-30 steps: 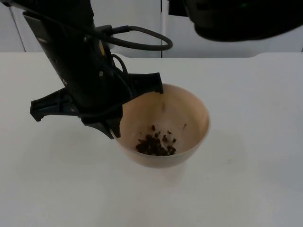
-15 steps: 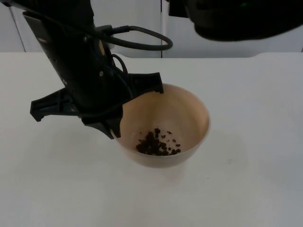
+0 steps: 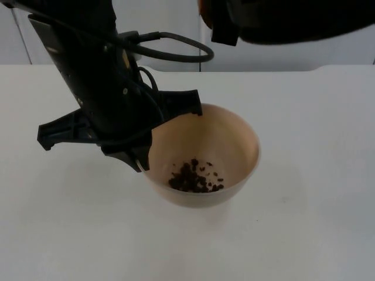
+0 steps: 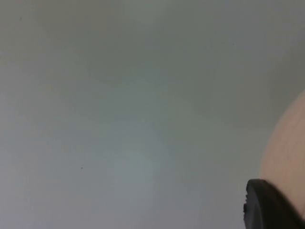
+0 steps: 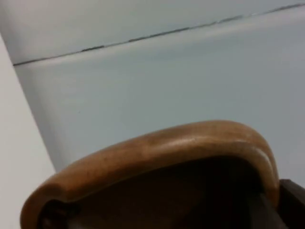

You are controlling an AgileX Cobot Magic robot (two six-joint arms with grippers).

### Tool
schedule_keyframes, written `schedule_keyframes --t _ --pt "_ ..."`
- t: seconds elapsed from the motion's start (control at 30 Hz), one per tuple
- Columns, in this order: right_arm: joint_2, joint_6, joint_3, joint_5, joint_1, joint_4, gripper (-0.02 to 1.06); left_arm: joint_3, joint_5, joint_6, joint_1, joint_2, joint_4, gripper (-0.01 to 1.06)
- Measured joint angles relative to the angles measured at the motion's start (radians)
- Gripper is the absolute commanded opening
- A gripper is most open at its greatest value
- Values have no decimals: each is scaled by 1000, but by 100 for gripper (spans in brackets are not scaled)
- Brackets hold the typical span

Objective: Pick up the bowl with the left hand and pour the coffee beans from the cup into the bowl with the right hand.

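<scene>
Your bowl (image 3: 202,155) holds coffee beans (image 3: 195,178) above the white counter (image 3: 316,175).
Your left claw (image 3: 170,132) is clamped on its near-left rim; your right claw (image 3: 225,23), high above, grips the wooden cup (image 5: 157,157).

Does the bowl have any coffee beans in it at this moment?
Yes: a small dark heap of coffee beans lies at the bottom of the bowl, far from full.
</scene>
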Motion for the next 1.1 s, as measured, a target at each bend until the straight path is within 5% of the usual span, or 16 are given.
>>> schedule_keyframes --t 0.5,1.1 --pt "-146 29 0 -58 -113 327 0 0 -4 0 0 0 0 0" --pt "-152 -16 0 -90 -197 619 0 0 -6 0 0 0 0 0"
